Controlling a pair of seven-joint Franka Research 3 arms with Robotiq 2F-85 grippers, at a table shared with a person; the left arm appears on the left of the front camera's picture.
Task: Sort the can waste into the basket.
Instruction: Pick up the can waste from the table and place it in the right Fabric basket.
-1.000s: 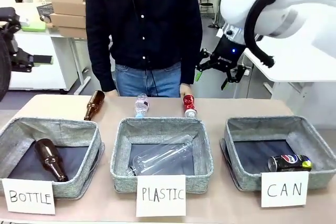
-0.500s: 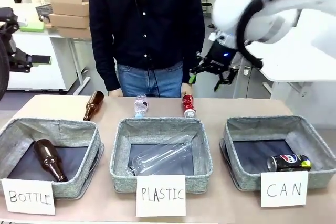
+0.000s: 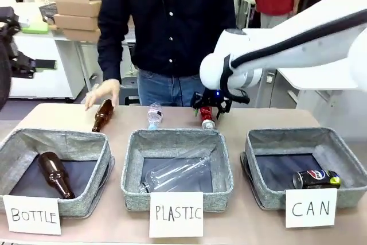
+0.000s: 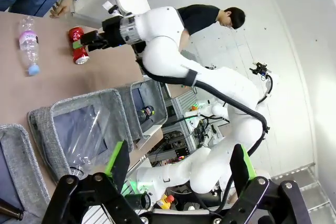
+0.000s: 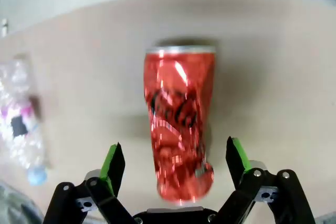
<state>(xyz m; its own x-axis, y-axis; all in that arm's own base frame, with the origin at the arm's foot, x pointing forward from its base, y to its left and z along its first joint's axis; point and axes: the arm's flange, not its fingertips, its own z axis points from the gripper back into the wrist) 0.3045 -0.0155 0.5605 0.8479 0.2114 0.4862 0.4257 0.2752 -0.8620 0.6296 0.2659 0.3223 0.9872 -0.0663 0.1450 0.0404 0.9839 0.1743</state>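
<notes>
Red can (image 5: 179, 140): light, thin-walled, dented (likely crushes easily); best gripped mid-body.
Right gripper (image 5: 174, 155): open, poised over it.
Left gripper (image 4: 178, 153): open, empty.

Stacked cardboard boxes (image 3: 73, 7), white desk (image 3: 43, 76).

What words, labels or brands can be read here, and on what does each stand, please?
"BOTTLE": left white card.
"PLASTIC": middle white card.
"CAN": right white card.
Pepsi logo: black can; its lettering too small.
Red can: script too blurred to read.
Small bottle: label too small.
</notes>
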